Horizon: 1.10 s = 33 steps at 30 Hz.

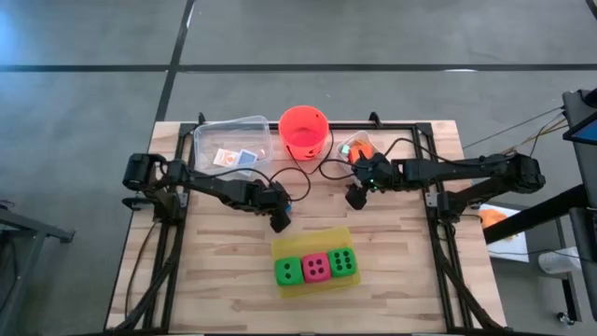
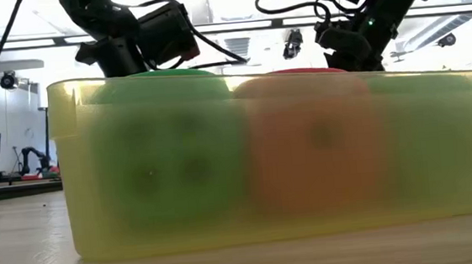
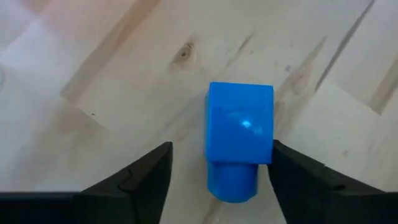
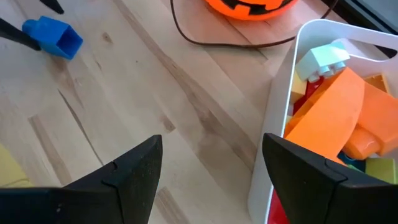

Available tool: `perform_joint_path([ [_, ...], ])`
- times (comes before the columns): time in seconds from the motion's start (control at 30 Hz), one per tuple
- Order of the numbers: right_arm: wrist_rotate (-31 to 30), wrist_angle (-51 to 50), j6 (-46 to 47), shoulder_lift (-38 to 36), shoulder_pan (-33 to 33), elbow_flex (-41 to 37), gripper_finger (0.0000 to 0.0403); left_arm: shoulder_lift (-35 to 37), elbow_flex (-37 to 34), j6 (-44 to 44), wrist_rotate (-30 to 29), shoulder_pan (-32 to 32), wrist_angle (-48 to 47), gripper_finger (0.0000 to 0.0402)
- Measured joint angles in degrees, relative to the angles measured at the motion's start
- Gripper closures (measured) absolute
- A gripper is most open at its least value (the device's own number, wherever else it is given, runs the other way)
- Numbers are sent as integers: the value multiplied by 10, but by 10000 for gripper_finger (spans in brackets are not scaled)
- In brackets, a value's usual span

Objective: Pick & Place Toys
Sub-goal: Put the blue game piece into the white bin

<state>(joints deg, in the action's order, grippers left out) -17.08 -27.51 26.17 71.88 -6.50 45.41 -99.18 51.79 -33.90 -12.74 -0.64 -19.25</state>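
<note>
3 dice [image 1: 316, 266] sit side by side in the tray [image 1: 308, 240], with the bucket [image 1: 304, 132] behind it.

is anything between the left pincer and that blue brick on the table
Nothing visible. The blue brick lies on bare wood between the left pincer's open fingers, one finger close beside it and a gap to the other.

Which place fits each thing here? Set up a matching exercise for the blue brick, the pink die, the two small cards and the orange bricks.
Things:
1. blue brick
2. pink die
3. two small cards
4. orange bricks

Places:
A. in the clear container
B. in the white bin
C. on the bare table, between the left gripper's jaws
D. in the yellow tray, between two green dice

Pairs: 1-C, 2-D, 3-A, 4-B
</note>
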Motion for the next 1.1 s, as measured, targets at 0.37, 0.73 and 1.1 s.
perform_joint_path([
  [0.37, 4, 0, -3, 0, 0, 0, 131, 0, 0, 7, 37, 0, 1, 286],
  [0.73, 5, 0, -3, 0, 0, 0, 131, 4, 3, 9, 48, 0, 12, 393],
  [1.1, 6, 0, -3, 0, 0, 0, 131, 22, 0, -10, 89, 1, 4, 355],
])
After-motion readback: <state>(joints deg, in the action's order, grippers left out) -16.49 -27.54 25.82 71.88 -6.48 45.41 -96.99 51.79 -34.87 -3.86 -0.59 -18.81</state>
